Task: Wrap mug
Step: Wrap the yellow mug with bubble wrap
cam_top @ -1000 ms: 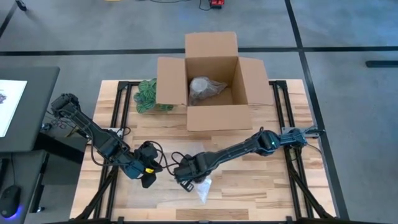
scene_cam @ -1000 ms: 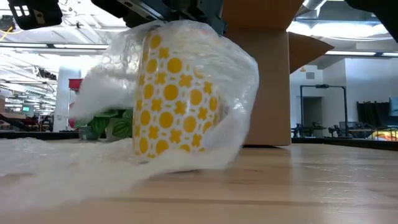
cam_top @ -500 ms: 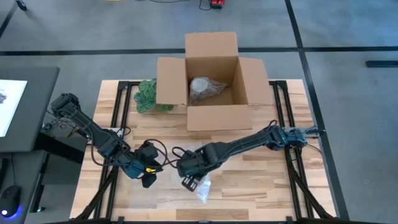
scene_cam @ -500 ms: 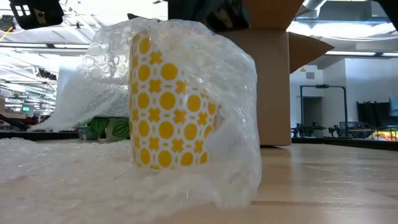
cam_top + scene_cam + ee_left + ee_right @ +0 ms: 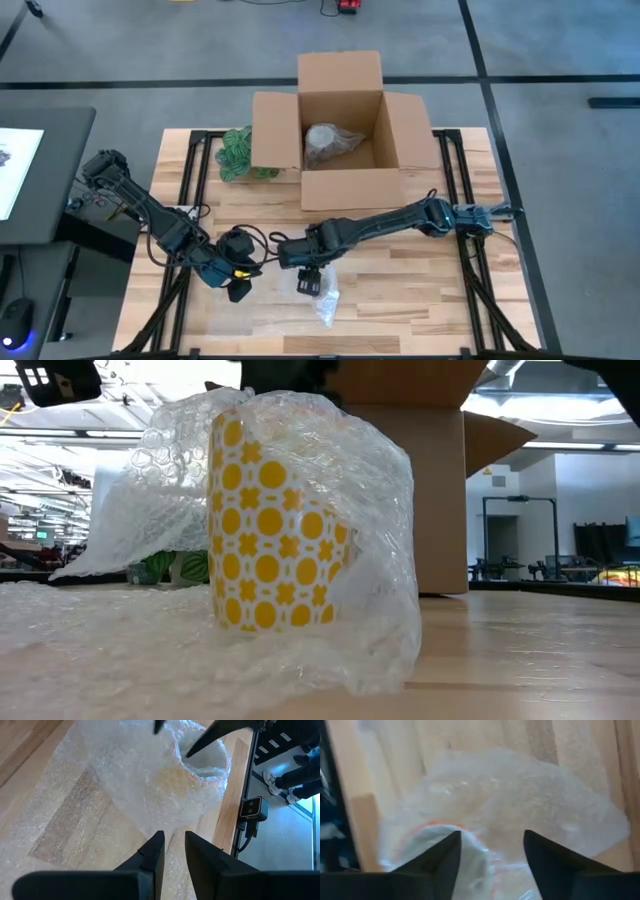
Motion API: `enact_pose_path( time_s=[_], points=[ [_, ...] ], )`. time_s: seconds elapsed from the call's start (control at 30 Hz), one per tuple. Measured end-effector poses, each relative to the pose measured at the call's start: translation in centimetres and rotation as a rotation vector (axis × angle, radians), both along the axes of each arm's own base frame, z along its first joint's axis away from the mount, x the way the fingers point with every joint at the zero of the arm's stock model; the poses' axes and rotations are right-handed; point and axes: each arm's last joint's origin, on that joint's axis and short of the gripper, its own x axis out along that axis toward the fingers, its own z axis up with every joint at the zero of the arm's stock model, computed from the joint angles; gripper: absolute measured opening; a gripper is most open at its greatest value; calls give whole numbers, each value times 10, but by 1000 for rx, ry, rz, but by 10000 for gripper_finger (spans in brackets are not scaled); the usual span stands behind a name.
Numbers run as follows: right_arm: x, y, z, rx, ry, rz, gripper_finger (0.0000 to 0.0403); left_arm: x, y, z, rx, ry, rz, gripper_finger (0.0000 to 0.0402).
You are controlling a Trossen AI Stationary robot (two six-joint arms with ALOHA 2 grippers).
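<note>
A white mug with yellow dots and crosses (image 5: 268, 530) stands upright on its base on the wooden table (image 5: 420, 290). Clear bubble wrap (image 5: 385, 570) is draped over and around it, and the rest lies spread on the table toward my left gripper. My right gripper (image 5: 491, 845) hangs open just above the mug's rim (image 5: 427, 837), touching nothing; the high view shows it (image 5: 303, 262) on the mug's (image 5: 309, 283) far side. My left gripper (image 5: 238, 288) hangs well above the table at the mug's left, partly open and empty. My left gripper holds nothing between its two fingers, coming in high from the table's left. The sheet lies slack on the table below the fingers. One layer or several, I cannot tell.
An open cardboard box (image 5: 345, 185) stands at the far middle with a wrapped bundle (image 5: 325, 143) inside. A green item (image 5: 237, 152) lies left of the box. A small camera (image 5: 251, 807) sits at the table's near edge. Bare wood lies to the mug's right.
My right gripper has opened, let go of the wrap and drawn up and toward the far edge. The mug, tilted a second ago, now stands upright on the table. The wrap has settled down over its right side.
</note>
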Motion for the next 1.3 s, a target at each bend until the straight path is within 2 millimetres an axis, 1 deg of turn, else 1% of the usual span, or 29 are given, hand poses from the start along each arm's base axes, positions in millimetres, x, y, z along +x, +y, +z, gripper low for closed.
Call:
enact_pose_path(
  time_s=[0.07, 0.13, 0.2, 0.3, 0.4, 0.47, 0.53, 0.63, 0.77, 0.8, 0.83, 0.97, 1.07, 1.17, 1.3],
  points=[
    [2, -3, -9, -25, 27, 43, 225, 0, 0, 0, 0, 1, 0, 56],
    [4, -2, -18, -37, 48, 82, 232, 0, 0, 0, 1, 2, 0, 56],
    [6, 0, -27, -28, 71, 111, 231, 0, 0, 0, 1, 3, -1, 56],
    [9, 2, -42, -16, 109, 123, 219, 0, 0, 0, 0, 4, 1, 56],
    [10, 5, -51, -20, 136, 133, 200, 0, 0, 0, 0, 4, 1, 56],
    [9, 6, -53, -23, 145, 143, 182, 0, 0, 0, -1, 3, 0, 56],
    [8, 7, -54, -24, 152, 145, 158, 0, 0, 0, -1, 3, 0, 56],
    [6, 7, -54, -26, 182, 136, 108, 0, 0, 0, -1, 3, 0, 56],
    [-3, 5, -58, -25, 293, 21, 28, 0, 0, 0, -2, 2, 0, 56],
    [-5, 4, -58, -18, 312, 4, 17, 0, 0, 0, -2, 2, 1, 56],
    [-7, 4, -58, -18, 340, -21, 13, 0, 0, 0, -1, 1, 1, 56],
    [-14, 3, -58, -6, 419, -119, 20, 0, 0, 0, -2, -1, 2, 56],
    [-22, 4, -57, -18, 497, -213, 15, 0, 0, 0, -2, -1, 2, 56],
    [-25, 8, -61, 3, 537, -313, 10, 0, 0, 0, -1, -1, 2, 56],
    [-27, 12, -61, 27, 554, -395, 10, 0, 0, 0, -1, -1, 1, 56]
  ],
)
